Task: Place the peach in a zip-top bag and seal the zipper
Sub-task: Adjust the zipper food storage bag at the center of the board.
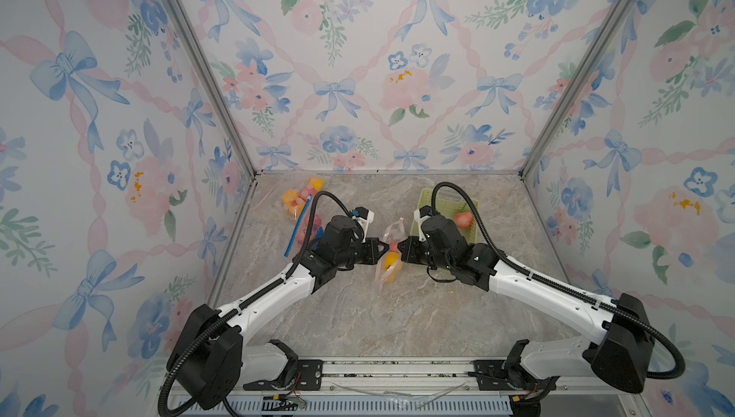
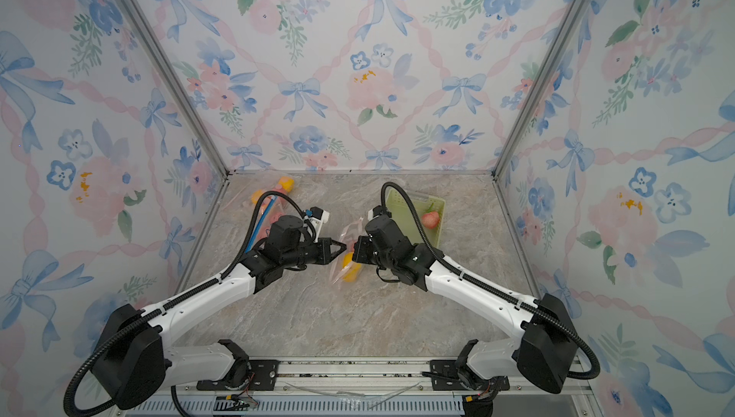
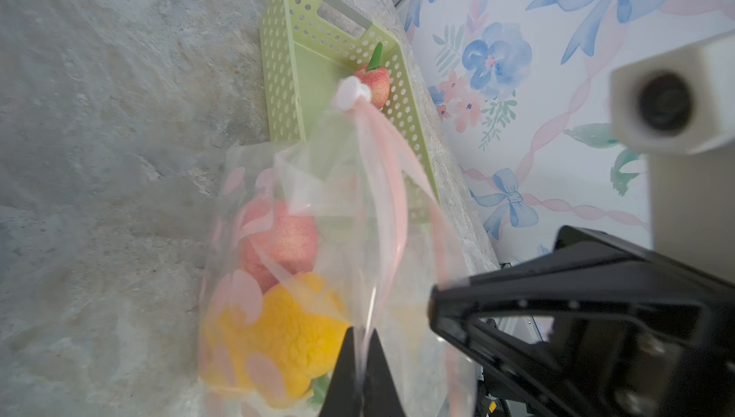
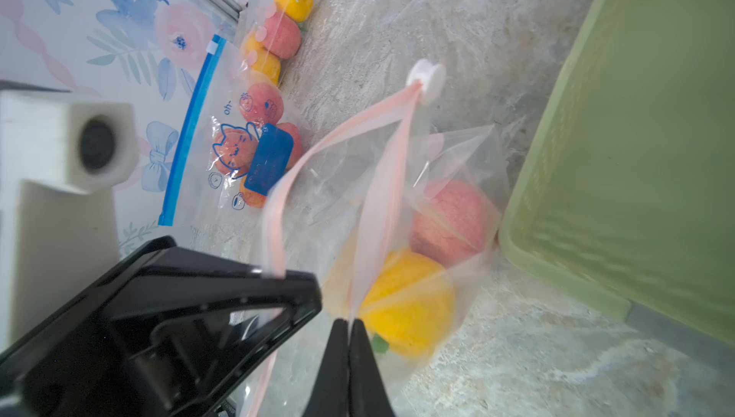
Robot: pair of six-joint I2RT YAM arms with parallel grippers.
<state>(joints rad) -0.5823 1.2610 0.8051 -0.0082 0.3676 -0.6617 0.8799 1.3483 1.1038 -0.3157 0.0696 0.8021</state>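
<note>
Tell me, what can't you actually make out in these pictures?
- zip-top bag: both top views, middle covered by the left gripper and right gripper.
- green basket: right wrist view, cut off by the picture's edge.
- filled bags: top views, small, partly behind the left arm's cable.

Clear zip-top bag (image 4: 469, 148) mid-table, pink zipper (image 4: 382, 196) gaping, white slider (image 4: 427, 77) at end, pink peach (image 4: 449, 220) inside

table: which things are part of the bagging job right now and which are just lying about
In the job: pink-zip bag, peach inside it, white slider, left claw, right claw.
Lying about: blue-zip bag of fruit, green basket, peach in the basket.
</note>
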